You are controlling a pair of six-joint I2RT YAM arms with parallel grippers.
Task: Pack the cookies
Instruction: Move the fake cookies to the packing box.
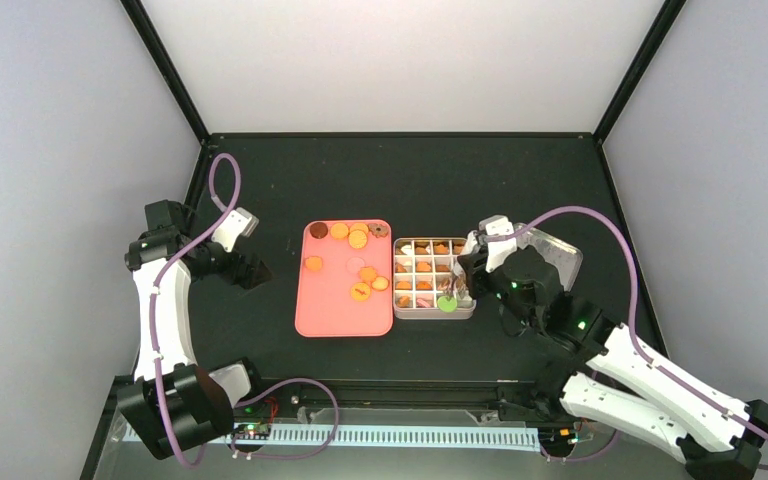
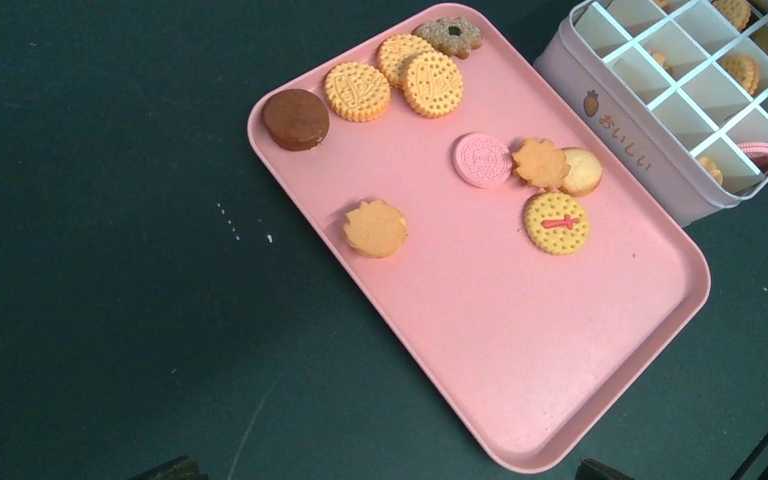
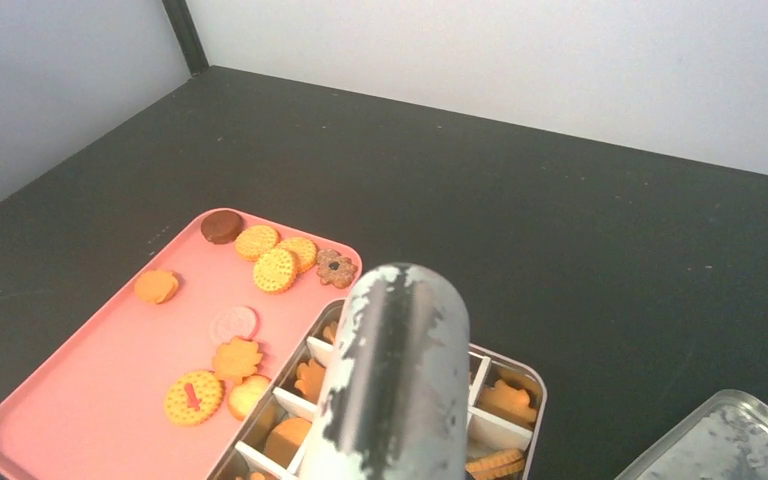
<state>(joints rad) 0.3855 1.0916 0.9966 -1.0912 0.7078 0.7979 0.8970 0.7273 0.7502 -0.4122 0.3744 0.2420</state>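
The right end effector (image 1: 463,282) grips the metal tongs (image 3: 395,370) over the divided box (image 1: 422,313). The left end effector (image 1: 252,271) stands open, well apart from the pink tray (image 1: 340,320). Cookies (image 1: 359,292) lie on the tray's far half and in the box compartments.

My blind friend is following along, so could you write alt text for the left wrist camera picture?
Ten cookies, mostly orange, lie scattered over the upper half of a pink tray on a dark table. A divided box holding more cookies stands beside the tray's upper right corner.
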